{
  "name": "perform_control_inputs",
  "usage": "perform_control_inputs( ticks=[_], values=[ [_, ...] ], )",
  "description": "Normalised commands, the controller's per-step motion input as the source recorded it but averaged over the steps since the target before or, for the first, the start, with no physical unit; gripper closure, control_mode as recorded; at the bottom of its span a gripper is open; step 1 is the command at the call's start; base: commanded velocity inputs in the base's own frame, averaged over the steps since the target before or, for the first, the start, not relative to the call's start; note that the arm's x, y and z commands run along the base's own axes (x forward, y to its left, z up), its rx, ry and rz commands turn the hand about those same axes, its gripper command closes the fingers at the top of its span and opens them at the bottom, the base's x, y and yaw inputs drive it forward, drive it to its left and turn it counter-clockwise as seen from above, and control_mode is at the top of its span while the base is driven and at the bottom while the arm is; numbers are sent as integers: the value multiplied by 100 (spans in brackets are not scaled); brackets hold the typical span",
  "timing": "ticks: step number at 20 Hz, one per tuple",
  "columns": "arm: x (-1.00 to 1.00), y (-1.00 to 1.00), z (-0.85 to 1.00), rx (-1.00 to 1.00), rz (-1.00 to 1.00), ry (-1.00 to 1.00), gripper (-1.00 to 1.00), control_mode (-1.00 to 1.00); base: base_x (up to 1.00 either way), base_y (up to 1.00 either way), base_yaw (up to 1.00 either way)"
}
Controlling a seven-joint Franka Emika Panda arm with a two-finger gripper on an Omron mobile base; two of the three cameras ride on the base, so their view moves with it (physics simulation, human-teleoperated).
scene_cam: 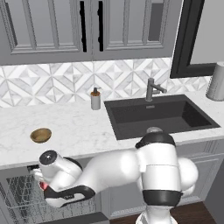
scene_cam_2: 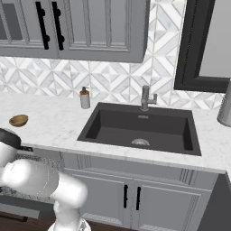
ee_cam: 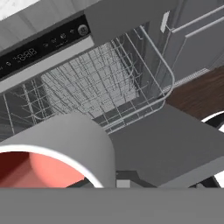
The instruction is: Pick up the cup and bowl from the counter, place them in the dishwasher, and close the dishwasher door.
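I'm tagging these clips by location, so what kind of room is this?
A home kitchen, rendered rather than real. A dark sink with a faucet sits in a white marble counter, grey cabinets hang above, and an open dishwasher shows its wire rack.

Your arm folds low and leftward from its base, forearm level, wrist bent down. Your gripper (scene_cam: 42, 185) is clamped on the cup (ee_cam: 57, 153), held close against the fingers.
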Motion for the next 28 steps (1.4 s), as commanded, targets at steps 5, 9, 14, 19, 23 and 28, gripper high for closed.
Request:
perform_control_inputs(
  ticks=[5,9,14,19,23,28],
  values=[
    [36,34,-30,0,0,3,100,-100,0,0,0],
    [20,25,-45,0,6,0,100,-100,0,0,0],
    [12,23,-57,1,11,-5,100,-100,0,0,0],
    [21,20,-51,1,11,-3,100,-100,0,0,0],
    [40,15,-30,0,9,0,100,-100,0,0,0],
    [40,16,-32,0,9,0,100,-100,0,0,0]
  ],
)
